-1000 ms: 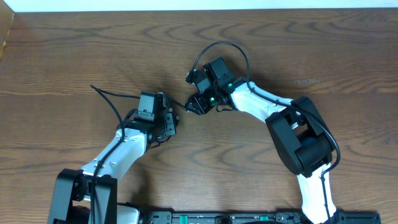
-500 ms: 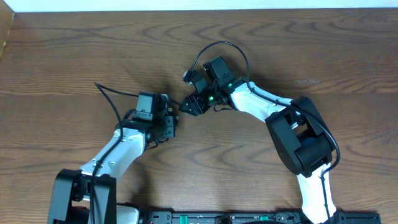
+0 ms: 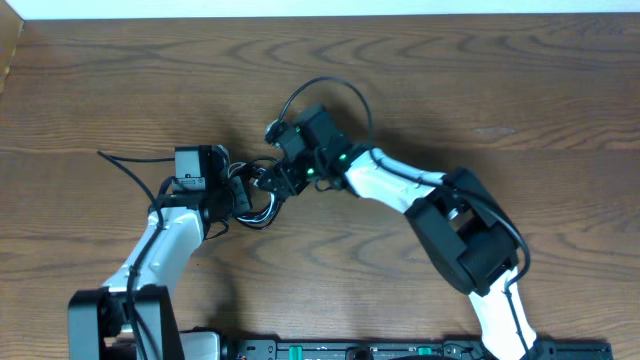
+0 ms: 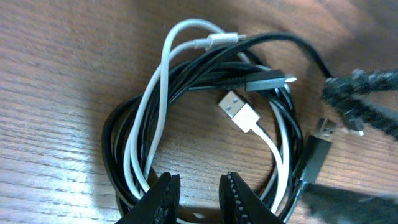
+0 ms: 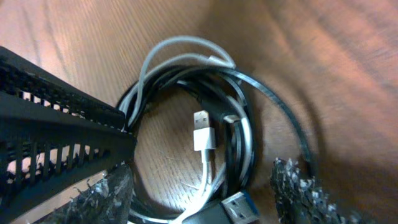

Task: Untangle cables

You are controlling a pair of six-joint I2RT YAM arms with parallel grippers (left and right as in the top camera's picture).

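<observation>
Nearest in the left wrist view, the left claw (image 4: 198, 190) shows its 2 fingertips close together with only a narrow slit between them. They sit at the near edge of the coil, and that edge runs under them, so I cannot tell whether they pinch a strand. Just beyond lie the cables (image 4: 186, 93), wound together in 1 loose ring flat on the wooden surface (image 4: 56, 74). The black cables (image 4: 115, 140) make up most of the ring, while the white cable (image 4: 155, 118) threads up its left side and over the far arc. Inside the ring the white USB plug (image 4: 239, 111) lies loose, a slim black plug (image 4: 270, 79) lies just past it, and a black USB plug (image 4: 318, 146) lies at the ring's right side. In the right wrist view the right claw (image 5: 202, 190) is spread wide, with the ring lying between its fingers and 1 finger covering the ring's edge. From overhead, both arms reach in from the near side, and the 2 claws meet over the tangle, left of the surface's centre.
</observation>
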